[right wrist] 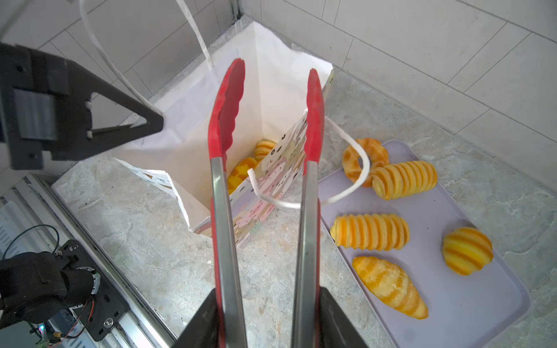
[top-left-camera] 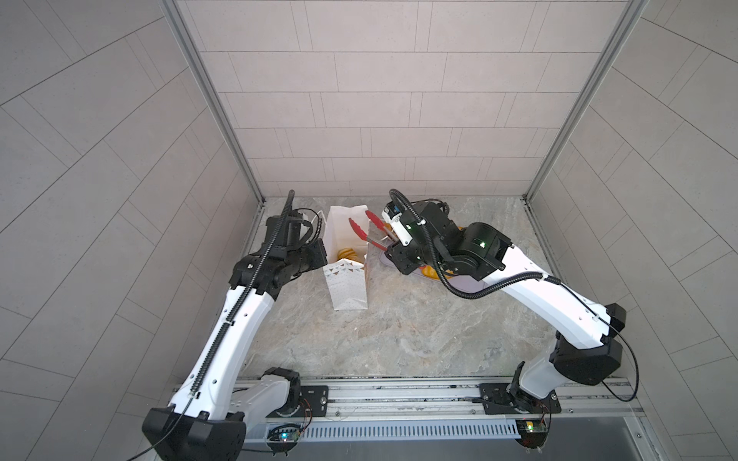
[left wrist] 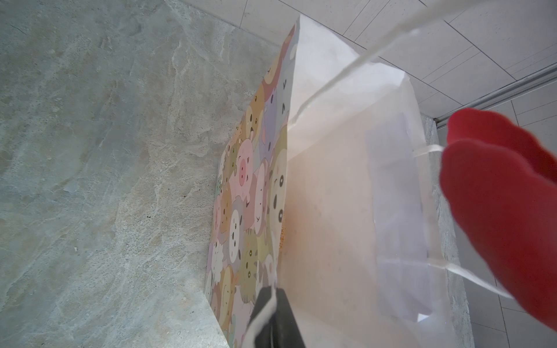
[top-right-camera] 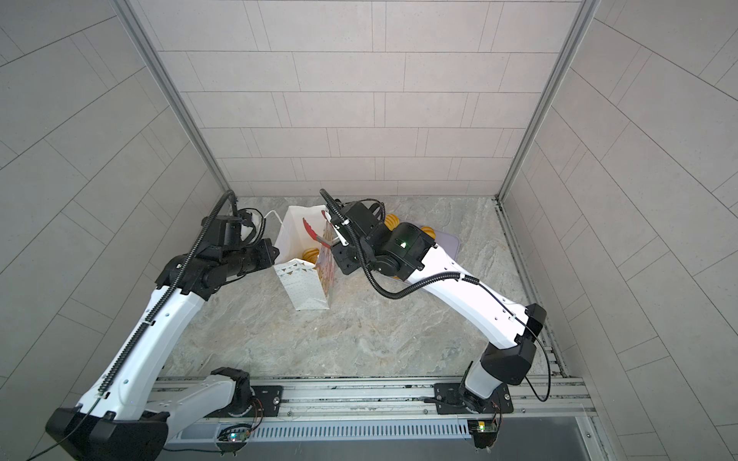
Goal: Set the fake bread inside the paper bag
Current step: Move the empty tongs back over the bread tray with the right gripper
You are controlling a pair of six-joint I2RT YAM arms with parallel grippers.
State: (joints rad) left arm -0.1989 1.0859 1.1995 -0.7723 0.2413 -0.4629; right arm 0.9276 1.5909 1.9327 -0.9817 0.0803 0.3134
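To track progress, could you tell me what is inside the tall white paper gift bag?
At least two golden-orange toy pastries lie at the bottom; the bag's printed wall hides any others.

The paper bag (right wrist: 277, 90) gapes beneath my spread tongs (right wrist: 221, 211), room showing between their red tips. My left tool (right wrist: 158, 123) holds one string handle (right wrist: 120, 81) aside; the other handle (right wrist: 283, 205) loops out toward the lilac tray (right wrist: 497, 301).
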